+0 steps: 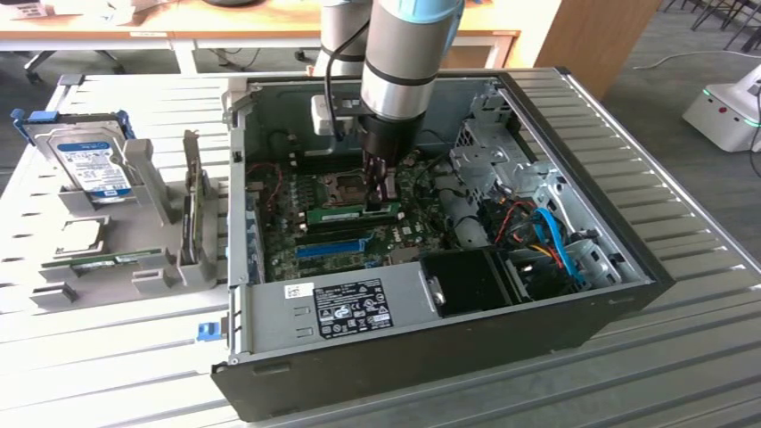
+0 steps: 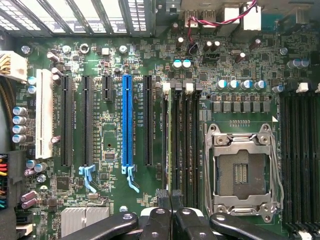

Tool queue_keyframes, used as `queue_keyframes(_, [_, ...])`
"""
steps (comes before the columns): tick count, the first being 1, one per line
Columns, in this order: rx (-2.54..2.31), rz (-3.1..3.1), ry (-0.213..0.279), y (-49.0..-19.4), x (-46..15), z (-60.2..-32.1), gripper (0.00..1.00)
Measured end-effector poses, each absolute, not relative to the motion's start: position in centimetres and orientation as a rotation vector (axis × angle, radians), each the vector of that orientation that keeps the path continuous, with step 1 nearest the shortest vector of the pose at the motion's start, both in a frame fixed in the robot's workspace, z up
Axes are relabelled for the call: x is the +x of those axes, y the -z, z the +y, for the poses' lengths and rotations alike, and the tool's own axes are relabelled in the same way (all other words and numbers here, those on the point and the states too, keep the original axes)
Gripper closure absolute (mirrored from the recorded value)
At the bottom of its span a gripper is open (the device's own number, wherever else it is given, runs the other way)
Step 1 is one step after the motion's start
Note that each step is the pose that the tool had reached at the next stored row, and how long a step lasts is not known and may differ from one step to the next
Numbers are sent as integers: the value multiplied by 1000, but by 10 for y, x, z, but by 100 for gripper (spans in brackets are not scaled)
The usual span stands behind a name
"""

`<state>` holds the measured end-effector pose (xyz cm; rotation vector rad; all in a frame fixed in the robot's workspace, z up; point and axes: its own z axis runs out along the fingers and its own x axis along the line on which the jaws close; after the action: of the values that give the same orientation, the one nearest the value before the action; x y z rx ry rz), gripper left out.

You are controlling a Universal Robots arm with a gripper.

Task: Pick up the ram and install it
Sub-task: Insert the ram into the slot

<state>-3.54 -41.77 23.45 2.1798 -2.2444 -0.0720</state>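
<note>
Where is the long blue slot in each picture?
Exterior view: the blue slot lies between the claw and the white label.
Wrist view: the blue slot runs between two black slots.
Shared landmark: the silver chip socket.

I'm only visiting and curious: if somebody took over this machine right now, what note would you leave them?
Claw: shut, down inside the PC case, at one end of the ram. I cannot tell whether it pinches the ram or only presses on it.
Ram: on edge in a memory slot beside the CPU socket. A second ram lies in the rack outside the case.
Done: ram picked up and brought to its slot.
Left: full seating not confirmed; claw not yet clear.
</note>
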Motion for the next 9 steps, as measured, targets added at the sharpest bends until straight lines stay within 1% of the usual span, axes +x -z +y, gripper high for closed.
queue_keyframes(9, [2180,-2244,72,-234,-35,-419,89])
